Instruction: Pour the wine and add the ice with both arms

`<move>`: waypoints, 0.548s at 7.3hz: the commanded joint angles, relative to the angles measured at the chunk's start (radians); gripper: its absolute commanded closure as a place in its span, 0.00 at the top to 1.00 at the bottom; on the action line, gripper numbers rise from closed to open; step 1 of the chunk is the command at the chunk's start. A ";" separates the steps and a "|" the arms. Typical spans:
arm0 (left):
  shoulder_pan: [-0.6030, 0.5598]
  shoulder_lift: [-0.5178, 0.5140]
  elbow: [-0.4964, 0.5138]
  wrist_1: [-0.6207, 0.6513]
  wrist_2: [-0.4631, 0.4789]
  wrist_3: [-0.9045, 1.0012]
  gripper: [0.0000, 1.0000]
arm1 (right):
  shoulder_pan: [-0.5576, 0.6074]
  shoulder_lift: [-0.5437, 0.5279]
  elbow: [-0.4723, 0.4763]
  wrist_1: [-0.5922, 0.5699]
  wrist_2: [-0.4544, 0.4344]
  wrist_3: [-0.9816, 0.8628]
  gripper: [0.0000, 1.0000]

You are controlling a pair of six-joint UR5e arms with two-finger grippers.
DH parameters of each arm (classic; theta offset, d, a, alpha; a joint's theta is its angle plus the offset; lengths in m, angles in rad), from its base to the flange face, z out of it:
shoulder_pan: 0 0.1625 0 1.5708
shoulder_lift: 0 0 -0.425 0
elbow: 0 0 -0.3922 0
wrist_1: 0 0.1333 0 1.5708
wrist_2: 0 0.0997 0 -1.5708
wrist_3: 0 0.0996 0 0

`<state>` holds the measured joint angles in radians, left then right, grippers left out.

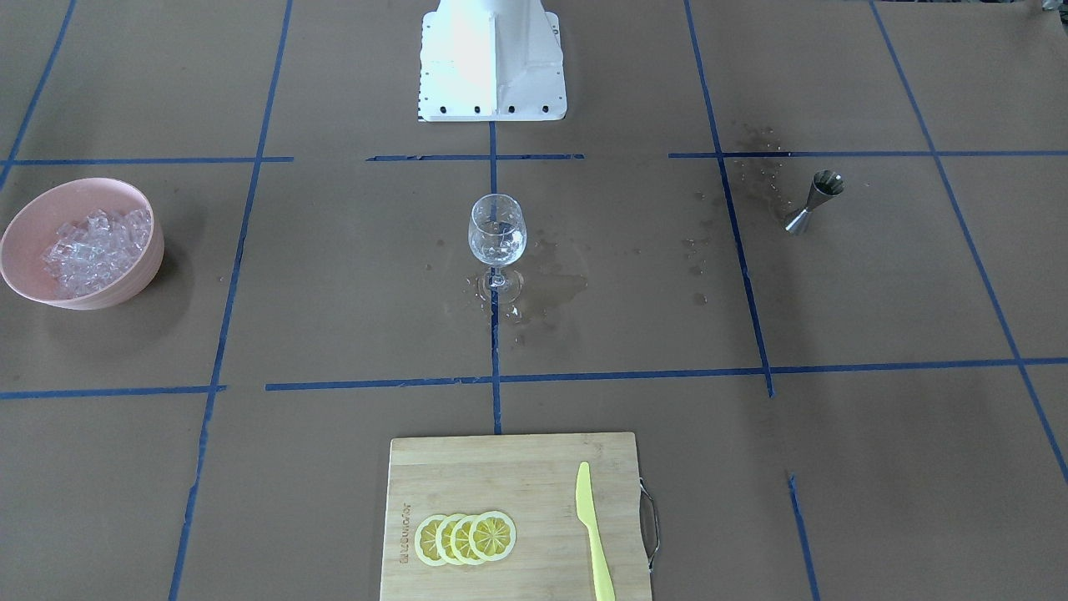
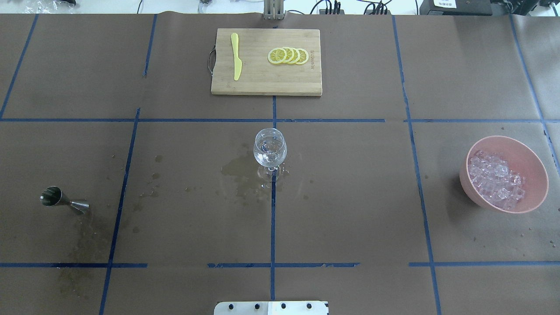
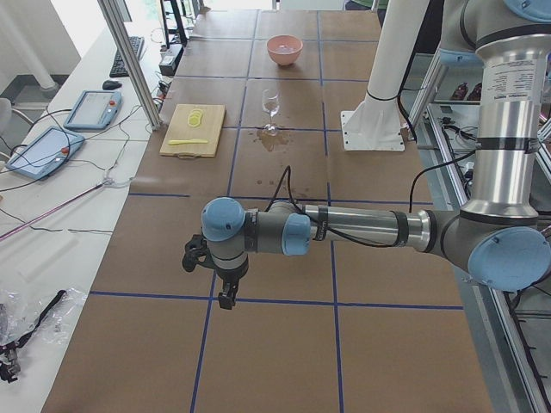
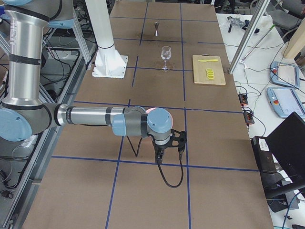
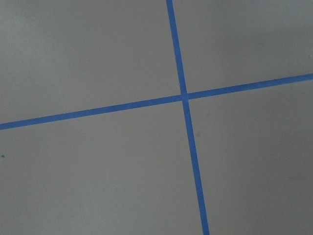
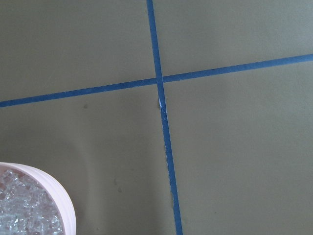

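A wine glass (image 1: 497,238) stands at the table's middle, also in the overhead view (image 2: 270,148). It holds something clear; I cannot tell wine from ice in it. A pink bowl (image 1: 125,288) holds a heap of ice cubes (image 1: 96,250), and both show in the overhead view, bowl (image 2: 536,170) and ice (image 2: 494,179). A steel jigger (image 1: 813,200) stands upright on the opposite side (image 2: 61,200). My left gripper (image 3: 211,275) and right gripper (image 4: 171,145) hang over bare table, far from the glass. I cannot tell whether either is open or shut.
Wet patches (image 2: 236,168) lie around the glass foot, and drops (image 2: 148,188) trail toward the jigger. A wooden cutting board (image 2: 267,83) at the far side carries lemon slices (image 2: 288,55) and a yellow knife (image 2: 236,57). The bowl's rim (image 6: 61,196) shows in the right wrist view.
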<state>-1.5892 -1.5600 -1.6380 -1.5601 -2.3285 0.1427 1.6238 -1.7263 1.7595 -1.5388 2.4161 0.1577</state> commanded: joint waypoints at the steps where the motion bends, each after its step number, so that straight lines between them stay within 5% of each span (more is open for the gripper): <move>1: 0.000 -0.002 -0.002 0.000 -0.005 0.000 1.00 | 0.001 -0.001 -0.005 0.003 -0.002 -0.001 1.00; 2: 0.000 -0.003 -0.011 0.000 -0.006 -0.005 1.00 | -0.001 -0.001 -0.005 0.005 -0.002 -0.001 1.00; 4: -0.006 0.011 -0.189 0.018 0.000 -0.020 1.00 | 0.001 -0.001 -0.002 0.006 0.000 0.000 1.00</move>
<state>-1.5919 -1.5589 -1.7172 -1.5539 -2.3317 0.1318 1.6241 -1.7272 1.7564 -1.5334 2.4155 0.1568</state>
